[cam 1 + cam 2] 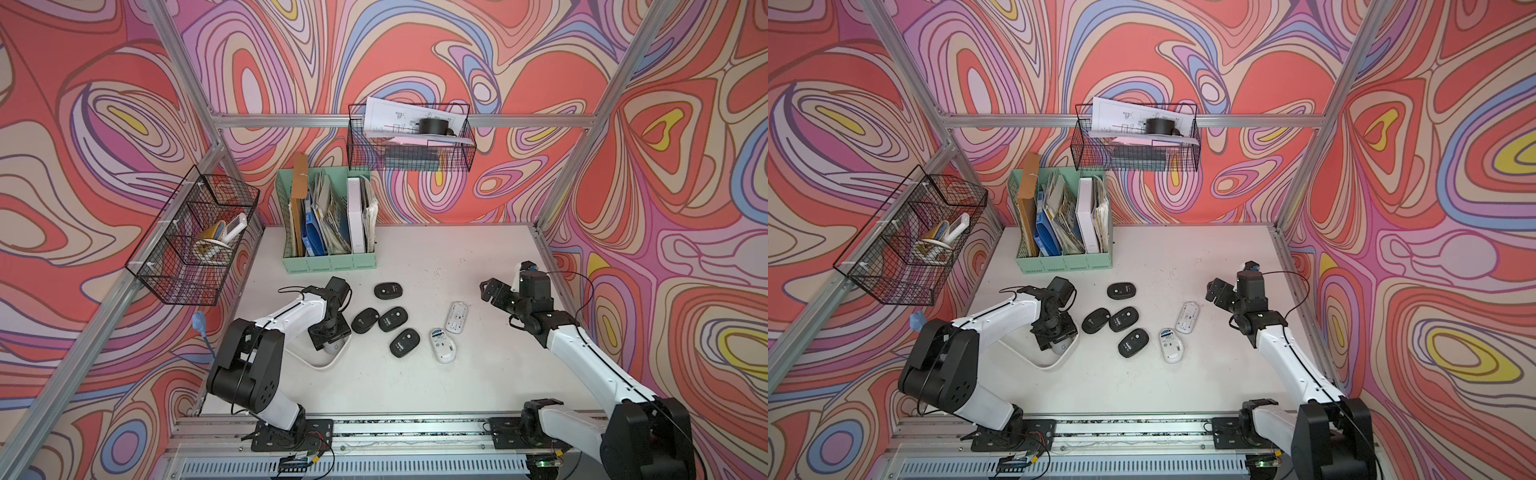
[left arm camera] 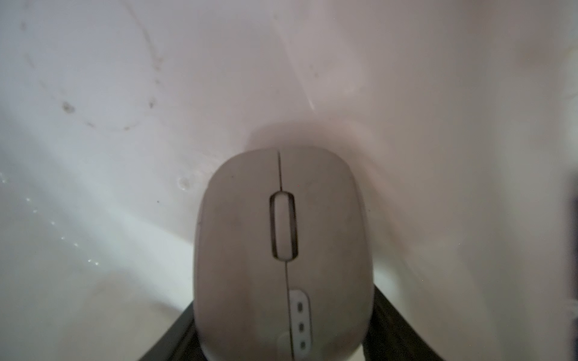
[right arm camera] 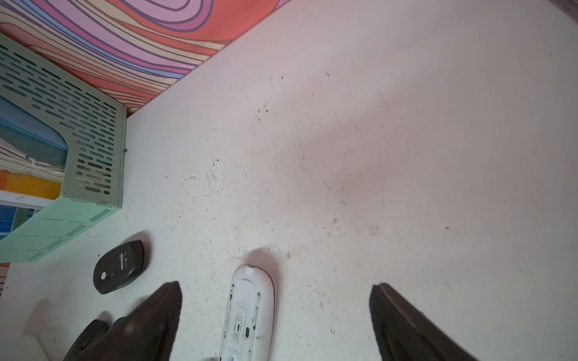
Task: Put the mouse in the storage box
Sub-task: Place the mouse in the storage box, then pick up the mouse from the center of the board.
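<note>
Left wrist view: the mouse [image 2: 281, 250] is pale grey-white, top side up, with a scroll wheel in a dark slot and a light strip with three small dots behind it. It sits inside the storage box [image 2: 125, 93], nose close to the box's curved inner wall, with open white floor to either side. Black fingers [image 2: 391, 315] flank it on both sides. The left gripper [image 1: 332, 338] is about half closed on the mouse; I cannot tell whether the mouse touches the box floor.

In both top views the box's rounded rim [image 1: 320, 365] lies on the left part of the table [image 1: 415, 382], near the table's left edge and in front of the mint-green file organiser [image 1: 330, 262]. The left arm covers most of the box.

Just right of the box are four black mice [image 1: 365, 320] [image 1: 392, 318] [image 1: 404, 343] [image 1: 388, 290]; the nearest is just beside the gripper. Further right are two white mice [image 1: 442, 345] [image 1: 456, 317], undersides up.

The right gripper [image 1: 488, 291] hovers wide open and empty, near the table's right edge, to the right of the far white mouse and a little behind it. Bare tabletop runs from there to the back wall and across the front.

Two black wire baskets [image 1: 195, 237] [image 1: 409, 137] hang on the frame above the table.
</note>
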You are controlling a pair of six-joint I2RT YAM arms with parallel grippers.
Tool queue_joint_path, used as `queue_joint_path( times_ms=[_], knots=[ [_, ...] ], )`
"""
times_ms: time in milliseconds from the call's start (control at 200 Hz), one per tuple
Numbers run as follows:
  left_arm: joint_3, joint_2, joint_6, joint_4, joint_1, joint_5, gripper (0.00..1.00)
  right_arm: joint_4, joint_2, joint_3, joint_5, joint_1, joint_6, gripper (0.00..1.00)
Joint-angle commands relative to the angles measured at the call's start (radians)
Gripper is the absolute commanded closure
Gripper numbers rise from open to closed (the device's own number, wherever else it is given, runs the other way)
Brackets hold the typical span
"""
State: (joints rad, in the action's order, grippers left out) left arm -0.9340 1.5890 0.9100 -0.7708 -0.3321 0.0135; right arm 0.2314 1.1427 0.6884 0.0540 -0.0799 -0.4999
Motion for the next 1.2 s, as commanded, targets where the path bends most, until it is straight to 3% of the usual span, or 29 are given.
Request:
queue_joint_path(
  times_ms=[0,200,526,871,1197],
  knots=[
    [-0.06,0.041,0.006,0.067,-0.021,-0.048,0.43,-0.01,0.018,0.029,0.01,-0.01,-0.004,0.04],
    [-0.102,0.067,-0.014,0.032,-0.023,0.006,0.39,-0.01,0.033,0.045,0.001,-0.018,0.003,0.04],
    [-0.064,0.005,-0.037,0.005,-0.022,0.057,0.13,0.001,0.056,0.07,-0.025,-0.069,0.008,0.04],
    [-0.168,-0.126,-0.155,-0.101,-0.046,0.088,0.11,0.045,0.045,0.092,-0.052,-0.098,0.012,0.04],
    [-0.396,-0.01,-0.354,-0.206,-0.329,0.03,0.1,0.069,0.038,0.092,-0.061,-0.119,0.006,0.04]
  ],
)
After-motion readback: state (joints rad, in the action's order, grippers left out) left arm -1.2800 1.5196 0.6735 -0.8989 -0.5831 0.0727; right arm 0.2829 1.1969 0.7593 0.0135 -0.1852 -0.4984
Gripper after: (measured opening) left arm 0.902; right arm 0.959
